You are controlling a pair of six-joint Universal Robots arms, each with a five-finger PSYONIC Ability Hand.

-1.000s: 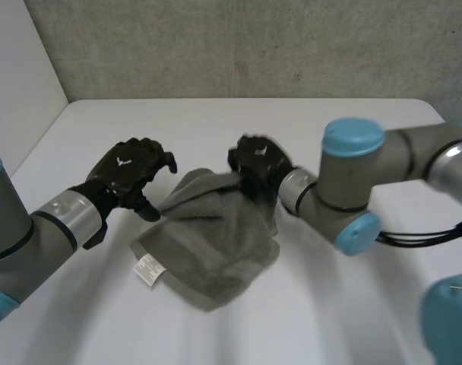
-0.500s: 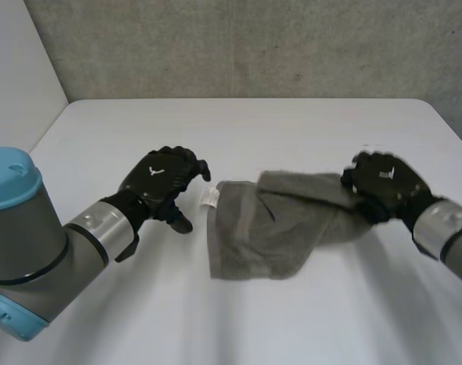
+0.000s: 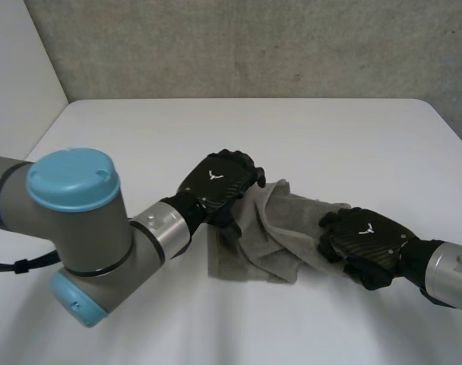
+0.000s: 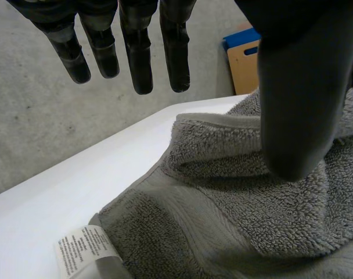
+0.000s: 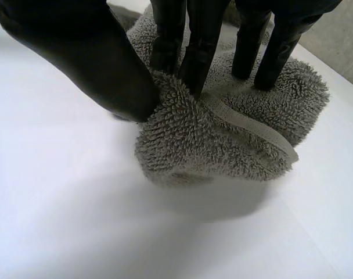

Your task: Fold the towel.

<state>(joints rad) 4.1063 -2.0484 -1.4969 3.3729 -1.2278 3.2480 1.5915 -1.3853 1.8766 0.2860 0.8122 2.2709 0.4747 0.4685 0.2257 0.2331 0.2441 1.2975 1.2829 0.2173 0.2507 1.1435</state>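
Observation:
The grey towel (image 3: 270, 242) lies rumpled on the white table (image 3: 124, 129), just right of its middle. My left hand (image 3: 217, 185) hovers over the towel's left edge. In the left wrist view its fingers (image 4: 139, 55) show against the wall beyond the cloth (image 4: 223, 192) and the thumb hovers in front of a fold; it is open. A white label (image 4: 83, 251) sits at the towel's far left corner. My right hand (image 3: 366, 239) is at the towel's right end. There its thumb (image 5: 95, 55) and fingers pinch a bunched fold of towel (image 5: 223, 139).
My left arm's big elbow joint (image 3: 71, 228) stands over the table's front left. A grey wall runs behind the table's far edge. A blue and wooden object (image 4: 246, 58) lies off the table beyond the towel.
My right hand dragged the towel rightward across the table, then came down toward the front. My left hand followed to the right and now stands over the towel's left edge.

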